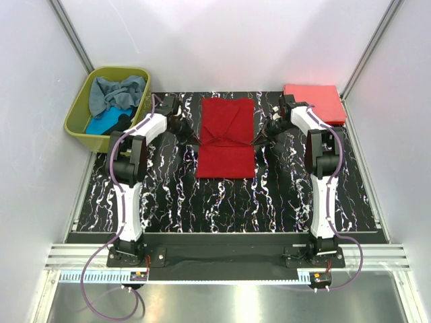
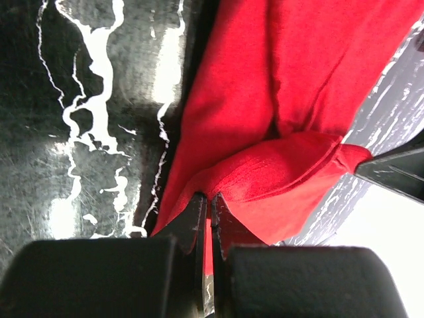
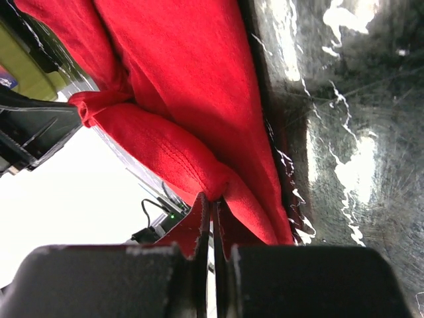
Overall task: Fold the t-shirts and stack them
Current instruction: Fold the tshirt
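Clearly limp and light, the dark red t-shirt [image 1: 225, 161] lies mid-frame; left and right jaws clamp its side edges, where doubled cloth should grip best.

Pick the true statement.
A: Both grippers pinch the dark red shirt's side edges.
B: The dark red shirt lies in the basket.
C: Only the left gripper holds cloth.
A: the left gripper and right gripper are each shut on an edge of the dark red shirt.

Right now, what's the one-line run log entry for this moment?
left gripper: shut on dark red t-shirt left edge | right gripper: shut on its right edge | coral-pink t-shirt: folded, far right | basket: crumpled shirts inside
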{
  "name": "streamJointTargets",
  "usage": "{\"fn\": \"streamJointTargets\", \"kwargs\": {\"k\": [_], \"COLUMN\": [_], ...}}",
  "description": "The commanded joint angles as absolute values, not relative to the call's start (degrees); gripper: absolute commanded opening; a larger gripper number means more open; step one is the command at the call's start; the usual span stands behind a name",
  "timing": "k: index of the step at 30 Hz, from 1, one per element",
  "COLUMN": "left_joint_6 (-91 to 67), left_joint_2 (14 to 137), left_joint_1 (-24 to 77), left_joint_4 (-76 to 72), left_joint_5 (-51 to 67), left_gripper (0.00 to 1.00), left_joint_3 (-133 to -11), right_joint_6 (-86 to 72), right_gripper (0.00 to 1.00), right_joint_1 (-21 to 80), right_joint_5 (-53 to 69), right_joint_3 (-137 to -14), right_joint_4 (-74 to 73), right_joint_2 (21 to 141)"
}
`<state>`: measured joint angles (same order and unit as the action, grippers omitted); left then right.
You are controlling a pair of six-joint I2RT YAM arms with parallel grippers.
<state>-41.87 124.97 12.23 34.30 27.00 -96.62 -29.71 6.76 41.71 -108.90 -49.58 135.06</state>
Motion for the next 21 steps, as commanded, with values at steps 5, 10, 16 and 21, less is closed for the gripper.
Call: {"fn": "streamJointTargets", "kwargs": {"k": [5, 10, 16, 21], "left_joint_6": [-38.07, -32.17, -35.41, -39.37], "left_joint_2": [125.69, 115.42, 107.32, 110.37], "left_joint_1": [11.86, 12.04, 14.23, 16.52], "left_joint_4": [35.67, 37.18, 30.42, 22.07], "left_joint_5": [26.47, 18.29, 22.4, 28.29], "left_gripper": [0.11, 0.3, 0.31, 0.3], "left_joint_3": [-104.05, -99.77, -86.85, -82.88], "right_joint_6": [-26.81, -20.92, -24.6, -29.79], "right_gripper": [0.18, 0.38, 0.4, 0.38], "right_joint_1": [5.98, 5.62, 9.83, 14.41], "right_joint_5": [42.2, 34.64, 35.68, 38.31], "right_joint_3": [-117.5, -126.82, -114.63, -106.53], "right_joint_4": [-52.54, -62.65, -55.23, -45.98], "right_joint_2": [138.77, 137.21, 127.8, 127.17]}}
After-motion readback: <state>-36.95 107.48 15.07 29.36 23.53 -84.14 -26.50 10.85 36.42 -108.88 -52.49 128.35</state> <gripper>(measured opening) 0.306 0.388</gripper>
